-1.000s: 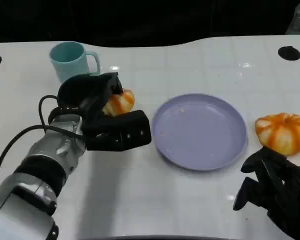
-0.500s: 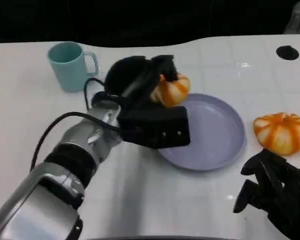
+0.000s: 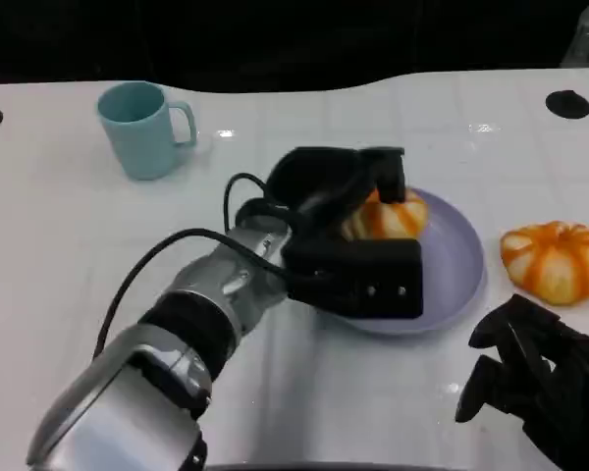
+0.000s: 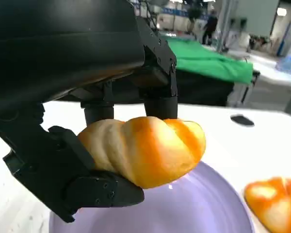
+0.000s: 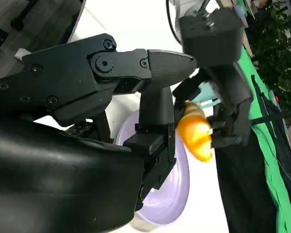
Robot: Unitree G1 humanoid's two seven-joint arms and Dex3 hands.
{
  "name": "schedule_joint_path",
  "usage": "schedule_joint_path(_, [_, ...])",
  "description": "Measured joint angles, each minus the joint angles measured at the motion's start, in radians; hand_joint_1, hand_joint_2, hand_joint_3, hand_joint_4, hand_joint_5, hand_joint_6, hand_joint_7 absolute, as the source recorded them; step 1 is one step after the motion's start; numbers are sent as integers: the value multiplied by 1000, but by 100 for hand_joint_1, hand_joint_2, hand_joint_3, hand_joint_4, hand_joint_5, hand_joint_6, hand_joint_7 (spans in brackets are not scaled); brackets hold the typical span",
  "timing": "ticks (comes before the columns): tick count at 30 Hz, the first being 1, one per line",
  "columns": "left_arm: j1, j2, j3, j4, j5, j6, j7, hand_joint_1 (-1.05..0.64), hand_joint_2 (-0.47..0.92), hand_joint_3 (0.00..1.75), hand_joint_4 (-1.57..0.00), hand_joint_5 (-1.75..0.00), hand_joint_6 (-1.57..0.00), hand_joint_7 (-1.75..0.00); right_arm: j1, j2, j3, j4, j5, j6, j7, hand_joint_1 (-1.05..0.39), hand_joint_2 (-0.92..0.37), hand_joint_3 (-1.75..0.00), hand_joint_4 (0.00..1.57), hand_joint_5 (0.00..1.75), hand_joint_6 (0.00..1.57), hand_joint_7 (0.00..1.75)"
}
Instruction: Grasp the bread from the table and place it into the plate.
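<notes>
Left hand [image 3: 348, 231]: gripping the orange-and-cream twisted bread roll [image 3: 388, 216], held just above the round lavender plate [image 3: 452, 270].
Right hand [image 3: 535, 383]: at five o'clock, fingers curled, holding nothing.
Second striped roll [image 3: 555, 258]: on the table at three o'clock.
Teal mug [image 3: 142, 128]: ten o'clock.

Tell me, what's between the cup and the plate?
In the head view, the left hand and its silver forearm lie between the cup and the plate; the hand holds a bread over the plate.
</notes>
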Motion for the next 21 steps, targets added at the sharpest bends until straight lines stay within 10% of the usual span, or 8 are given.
schedule_joint_path(6, [-10,-24,-27,36,4,8,-6,-15,52,92,-91,-175,-69,-171,8,3,9,-10,0,-3,-1,-45,-92,-37,62,175,48,161])
schedule_joint_path(9, [-23,-36,-27,54,-9,13,-48,-18,79,33,-60,-140,-75,-65,9,5,12,-14,0,-2,-4,-44,-92,-36,62,175,47,162])
schedule_joint_path(11, [-34,-46,-10,64,-32,16,-99,-22,89,16,-53,-123,-71,-34,10,5,12,-16,0,-2,-6,-44,-92,-37,62,175,47,163])
schedule_joint_path(13, [-42,-54,-8,68,-42,29,-144,-34,91,20,-44,-57,-52,-9,10,5,15,-16,0,-4,-5,-46,-92,-36,63,175,48,163])
schedule_joint_path(21, [-98,-68,-60,81,-3,109,-268,-78,92,41,-11,-6,-11,0,11,5,17,-16,-6,-5,-5,-45,-92,-37,63,175,46,162])
